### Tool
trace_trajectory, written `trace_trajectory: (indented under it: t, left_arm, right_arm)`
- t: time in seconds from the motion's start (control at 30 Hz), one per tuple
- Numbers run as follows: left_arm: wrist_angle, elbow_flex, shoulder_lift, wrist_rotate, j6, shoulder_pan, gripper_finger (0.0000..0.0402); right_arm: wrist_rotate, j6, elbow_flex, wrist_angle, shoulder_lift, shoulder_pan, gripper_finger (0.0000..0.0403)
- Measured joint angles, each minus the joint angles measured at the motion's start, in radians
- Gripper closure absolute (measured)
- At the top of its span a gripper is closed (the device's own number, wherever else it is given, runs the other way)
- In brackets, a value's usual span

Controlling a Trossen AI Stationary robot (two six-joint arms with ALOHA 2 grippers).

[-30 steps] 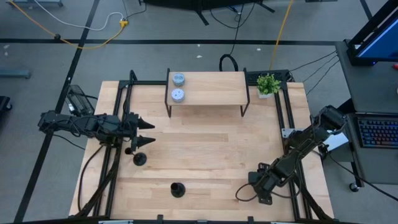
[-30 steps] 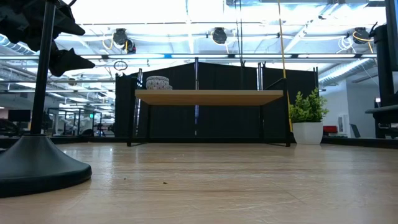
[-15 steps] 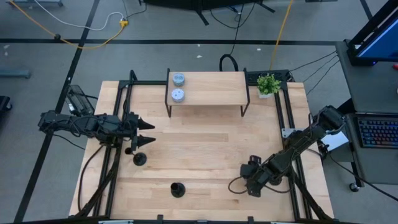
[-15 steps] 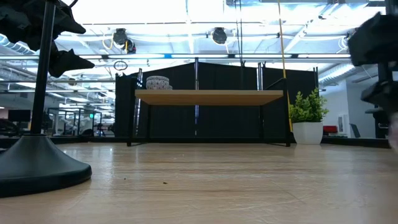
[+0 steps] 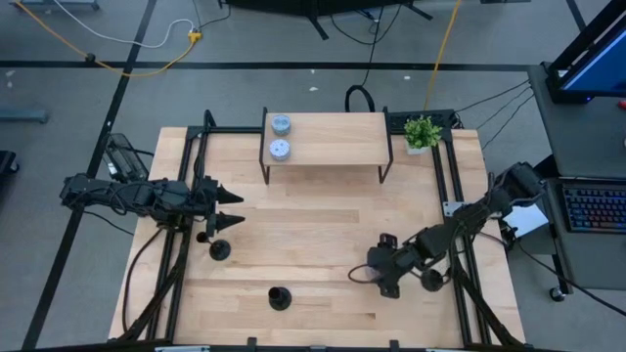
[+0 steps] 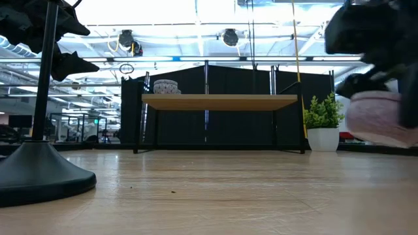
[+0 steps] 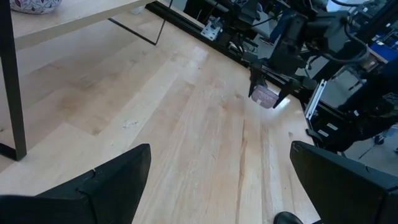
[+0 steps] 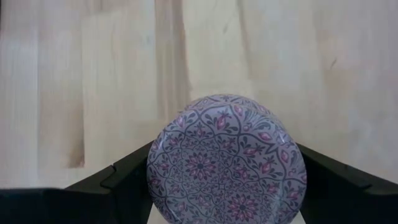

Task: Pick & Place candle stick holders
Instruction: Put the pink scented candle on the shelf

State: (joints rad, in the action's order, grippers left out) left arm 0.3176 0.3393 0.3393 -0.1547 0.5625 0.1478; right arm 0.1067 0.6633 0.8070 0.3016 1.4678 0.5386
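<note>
- Right hand [image 5: 367, 274] is up over the near right part of the worktop [image 5: 323, 210], and it has a lilac patterned candle tin [image 8: 227, 158] pinched between its two fingers [image 8: 118, 180], closed only as far as the tin's width allows.
- The right wrist view shows the tin sitting centred in the grip, lid face up, with bare wood beneath it. The low view shows it clear of the surface.
- My read: this is a carry, most likely toward the raised shelf [image 5: 328, 137] at the back, where a blue tin [image 5: 281, 123] and a white tin [image 5: 280, 149] already sit side by side.
- To do it well, keep the tin level, rise above the shelf edge before crossing it, and aim for open wood beside the white tin rather than on top of either.
- Lower until the base rests, then let go. A drop from height could roll a round tin.
- Left hand [image 5: 233, 206] hangs wide open at the left side, holding nothing.
- Just beside it stands one black candle stick holder [image 5: 219, 249]. A second holder [image 5: 280, 297] stands near the front edge, well apart from the first.
- Both holders are upright and untouched. I can also make out a third, by the right arm.
- The carry path should stay right of centre, away from the left hand and those two holders.
- A small potted plant [image 5: 422, 132] sits at the back right corner, just beside the shelf's right leg, so swing in from the front, not the side.
</note>
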Motion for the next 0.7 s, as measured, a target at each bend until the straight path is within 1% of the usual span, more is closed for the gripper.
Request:
trace_trajectory:
  t: [0.2,0.43,0.53,0.7]
  left_arm:
    - [-0.001,0.000,0.000,0.000,0.000,0.000,0.0009]
    - [0.000,0.000,0.000,-0.002,0.000,0.000,0.0009]
    - [-0.001,0.000,0.000,-0.002,-0.004,0.000,0.0009]
    - [-0.012,0.000,0.000,-0.003,-0.007,0.000,0.0009]
  right_arm:
    - [-0.001,-0.092,0.000,-0.001,-0.072,-0.098,0.0108]
    - [0.000,-0.233,0.010,-0.064,-0.181,-0.261,0.0108]
    - [0.000,-0.325,0.066,-0.066,-0.203,-0.330,0.0108]
    - [0.013,-0.504,0.200,-0.065,-0.198,-0.434,0.0108]
